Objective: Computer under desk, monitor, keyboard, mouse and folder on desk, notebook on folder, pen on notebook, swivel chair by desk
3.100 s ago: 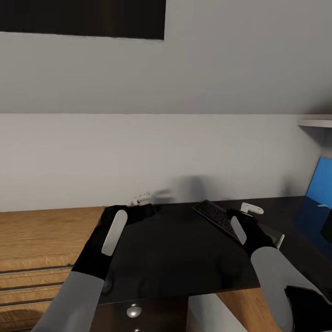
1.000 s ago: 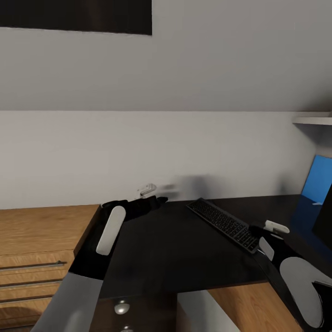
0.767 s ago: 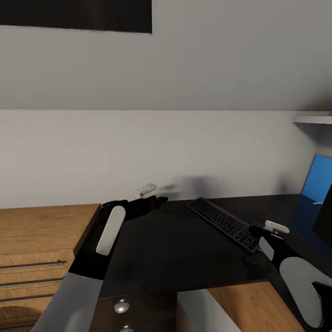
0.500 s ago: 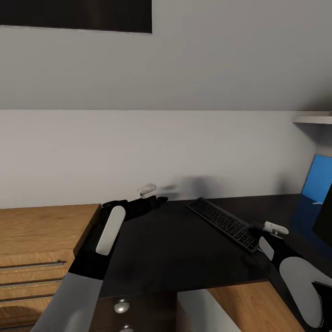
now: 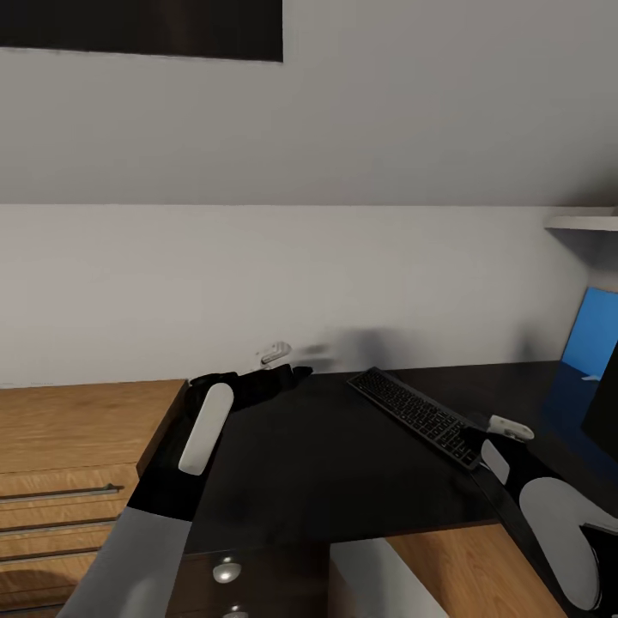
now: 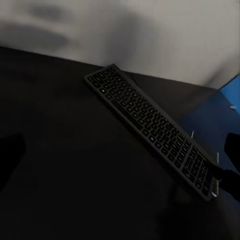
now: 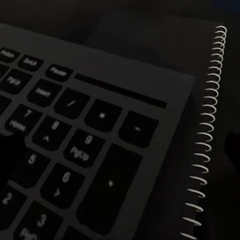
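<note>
Keyboard (image 5: 416, 415) lies diagonal on desk (image 5: 326, 463), centre-right of frame; right gripper (image 5: 508, 427) at its near corner, likely to nudge it; left gripper (image 5: 276, 352) idle mid-left; finger state of both unclear

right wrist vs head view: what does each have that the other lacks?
Right wrist view alone: key legends on the numpad end and a white spiral binding beside the keyboard. Head view alone: left gripper, wooden chest, blue folder at the far right. Both: the keyboard lying on the black desk.
</note>
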